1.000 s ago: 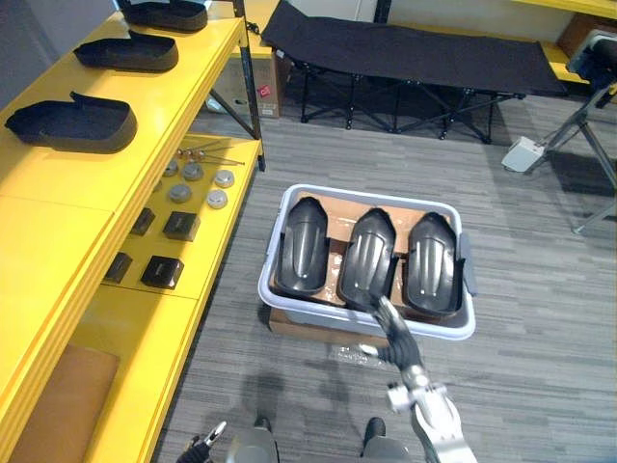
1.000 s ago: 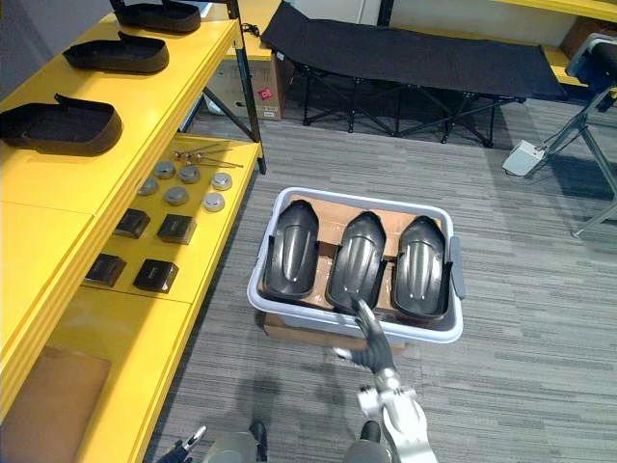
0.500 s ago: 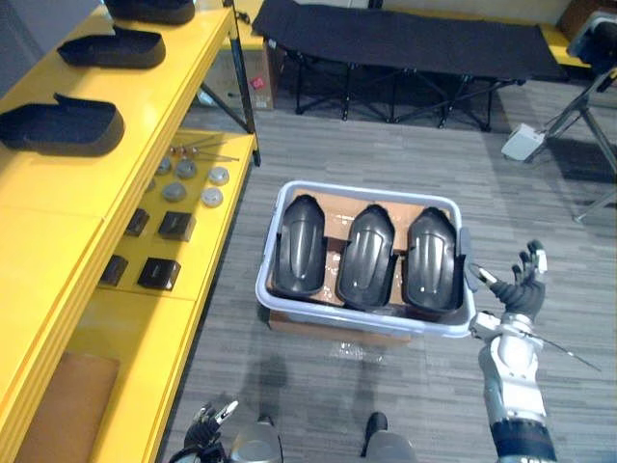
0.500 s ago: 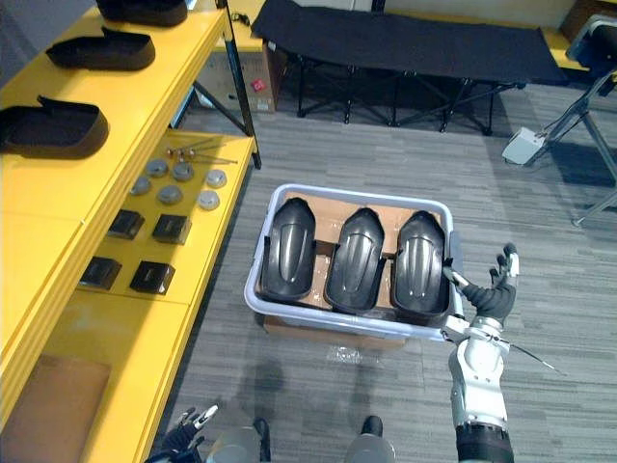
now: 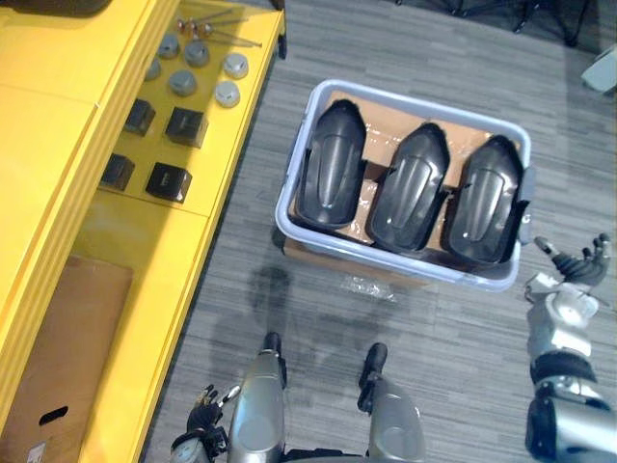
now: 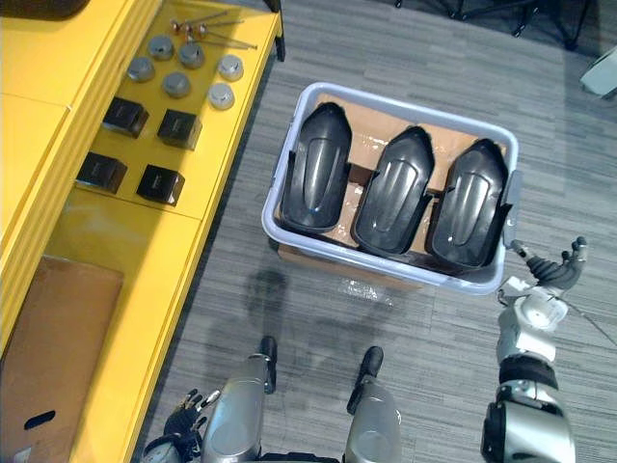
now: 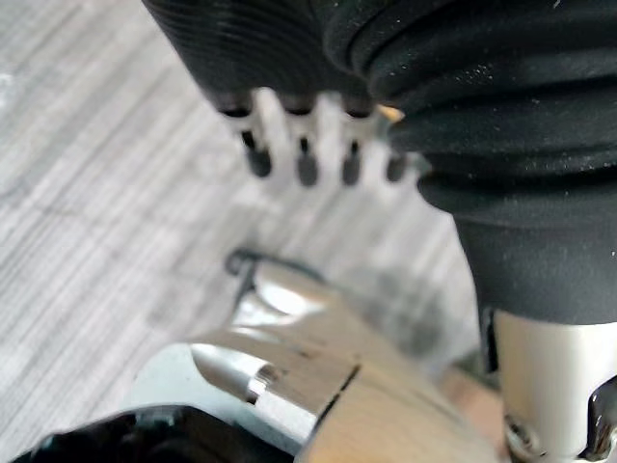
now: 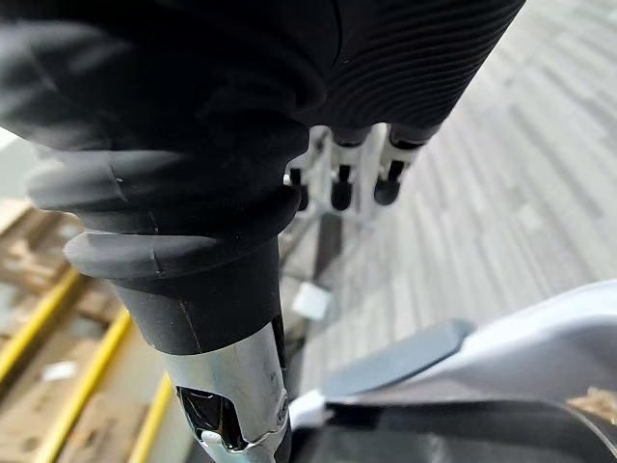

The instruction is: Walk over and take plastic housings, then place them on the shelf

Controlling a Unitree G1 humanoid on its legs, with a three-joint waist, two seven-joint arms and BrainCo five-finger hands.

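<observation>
Black housings (image 5: 407, 188) lie three abreast in the bin (image 5: 424, 106). Right hand (image 5: 576, 262) hangs just beside its right end, fingers spread, empty; left hand (image 5: 203, 422) hangs low, relaxed, empty.

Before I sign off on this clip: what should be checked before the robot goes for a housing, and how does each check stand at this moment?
1. Housings ready to take: ok. Three black plastic housings lie side by side in the pale grey plastic bin.
2. Right hand free: ok. Its fingers are straight and it holds nothing.
3. Right hand over a housing: not ok. It hangs outside the bin, past the right end.
4. Left hand free: ok. It hangs low by the robot's side, relaxed and empty.
5. Room on the yellow shelf: ok. The upper board in view is bare except for a black housing at the far end.
</observation>
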